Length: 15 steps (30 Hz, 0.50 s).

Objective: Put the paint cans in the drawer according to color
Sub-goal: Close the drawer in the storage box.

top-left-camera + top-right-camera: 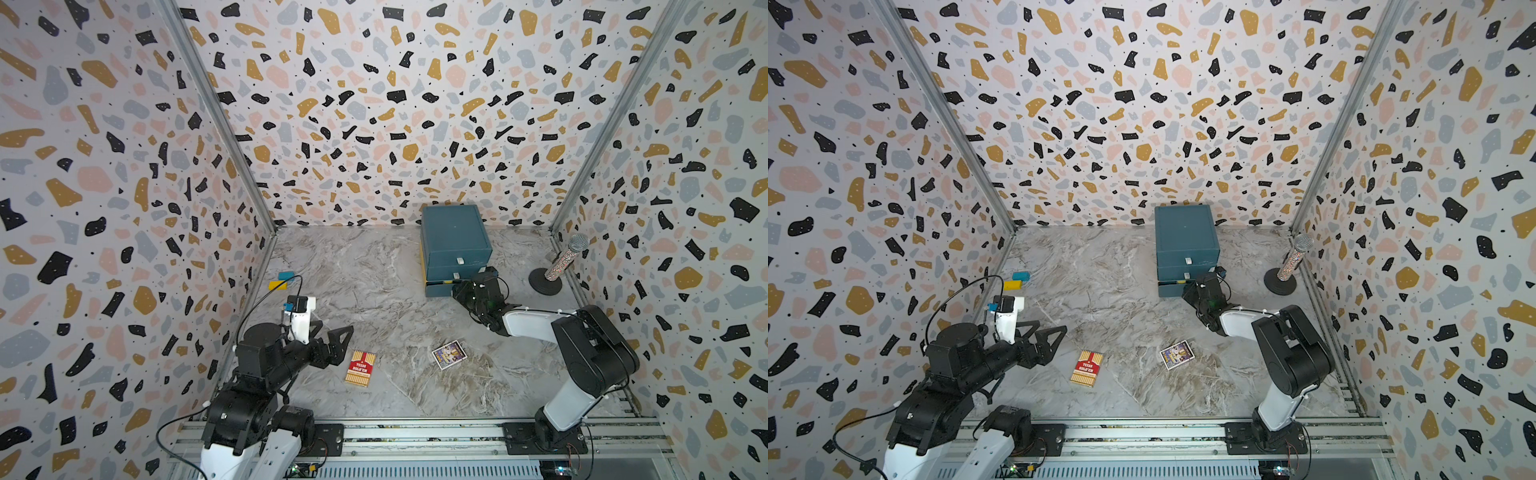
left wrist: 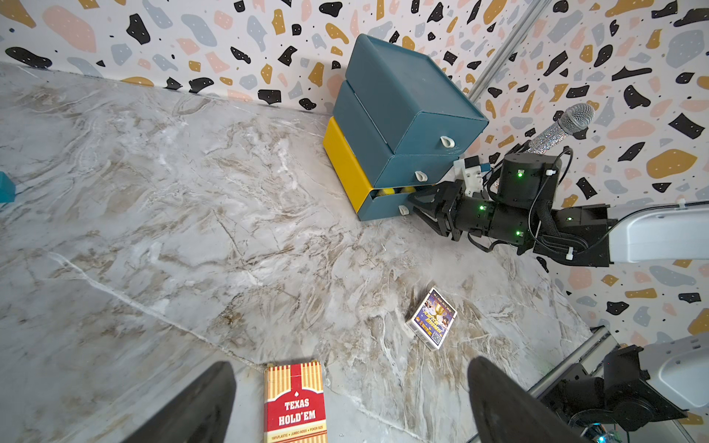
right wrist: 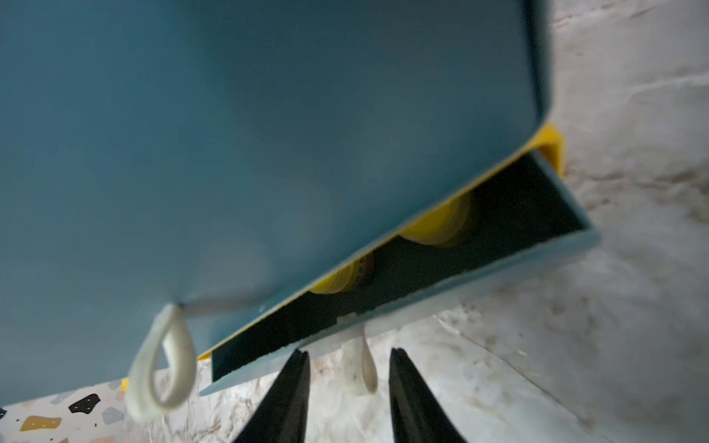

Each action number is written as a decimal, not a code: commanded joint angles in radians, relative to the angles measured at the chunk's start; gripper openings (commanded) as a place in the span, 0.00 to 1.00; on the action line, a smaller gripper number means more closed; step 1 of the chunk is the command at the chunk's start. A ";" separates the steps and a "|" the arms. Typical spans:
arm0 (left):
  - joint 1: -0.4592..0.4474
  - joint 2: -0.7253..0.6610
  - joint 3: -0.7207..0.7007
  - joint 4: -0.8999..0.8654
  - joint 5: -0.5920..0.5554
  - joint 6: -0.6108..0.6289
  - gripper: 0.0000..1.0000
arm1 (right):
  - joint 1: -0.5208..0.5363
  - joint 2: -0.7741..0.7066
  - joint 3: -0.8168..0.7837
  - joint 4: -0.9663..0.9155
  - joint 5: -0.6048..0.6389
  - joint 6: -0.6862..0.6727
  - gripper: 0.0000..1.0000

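Because the bottom drawer [image 2: 380, 209] of the teal chest [image 1: 453, 232] stands only a slit open, just the rounded yellow tops of two paint cans [image 3: 441, 226] show in the dark gap. They sit side by side, their rear parts hidden under the drawer above, and the right wrist view blurs up close. Both upper drawers are shut, so what they hold cannot be seen.

The right tool [image 3: 349, 351] is released. Its pointed black jaws stand apart on either side of that drawer's pale looped pull tab [image 3: 366, 368], with desk showing between each jaw and the tab. In both top views its own wrist covers the jaws. The left tool [image 2: 351, 366] hangs wide open above the desk [image 1: 374, 291], its fingers cut off by the frame edge.

The chest is smooth and boxy, with a yellow lowest shell. The desk is grey and marble-patterned. A striped red card box [image 1: 360, 368], a second card box [image 1: 449, 354], a glittery microphone [image 1: 567, 257] on a round black foot, a yellow block [image 1: 277, 285] and a blue block [image 1: 286, 275] lie apart from the chest.
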<state>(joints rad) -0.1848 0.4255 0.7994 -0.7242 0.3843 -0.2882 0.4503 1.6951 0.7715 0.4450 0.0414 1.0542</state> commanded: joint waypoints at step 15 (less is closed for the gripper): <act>0.010 0.001 0.019 0.039 0.019 0.004 0.97 | -0.011 0.060 0.031 0.126 0.035 0.069 0.35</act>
<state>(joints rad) -0.1814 0.4255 0.7994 -0.7242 0.3859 -0.2882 0.4465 1.7554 0.7765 0.5152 0.0616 1.1080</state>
